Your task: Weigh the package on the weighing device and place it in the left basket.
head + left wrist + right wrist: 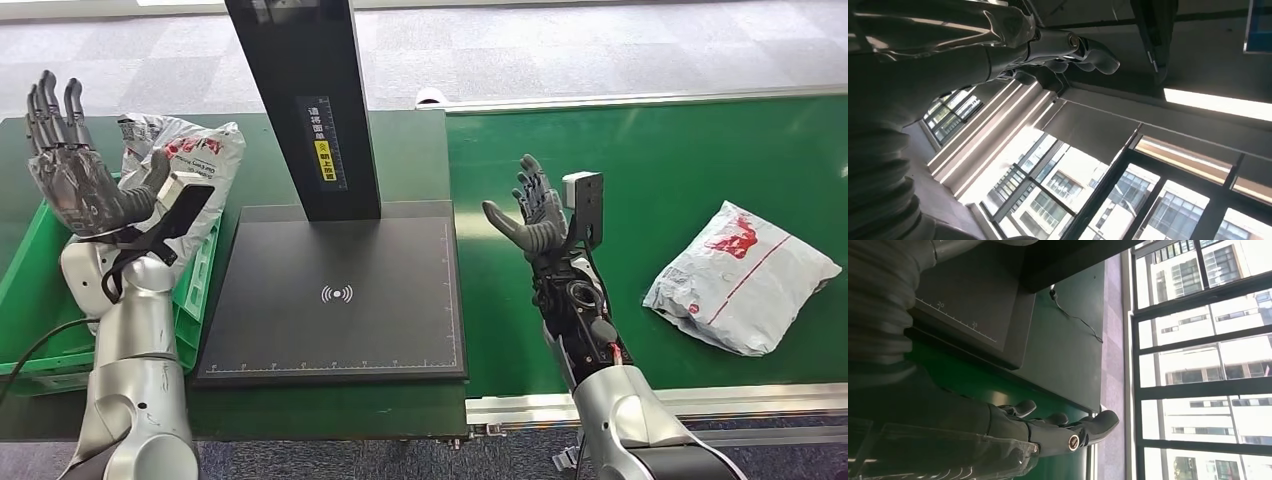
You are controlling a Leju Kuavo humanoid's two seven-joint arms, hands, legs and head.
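A grey plastic package [742, 277] with red print lies on the green conveyor belt [650, 160] at the right. My right hand [535, 215] is raised over the belt, left of that package, fingers spread and empty; its fingers [1068, 432] point forward beside the black weighing platform [335, 290]. My left hand [75, 165] is lifted above the green basket [30, 270] at the left, fingers spread upward and empty; its fingers [1083, 50] point at the ceiling. A second grey package [190, 160] rests in the basket behind that hand.
A black post [300, 100] with a yellow-marked label rises from the back of the weighing platform. The platform sits on a dark green table [410, 150]. The belt's metal rail [620, 400] runs along its near edge.
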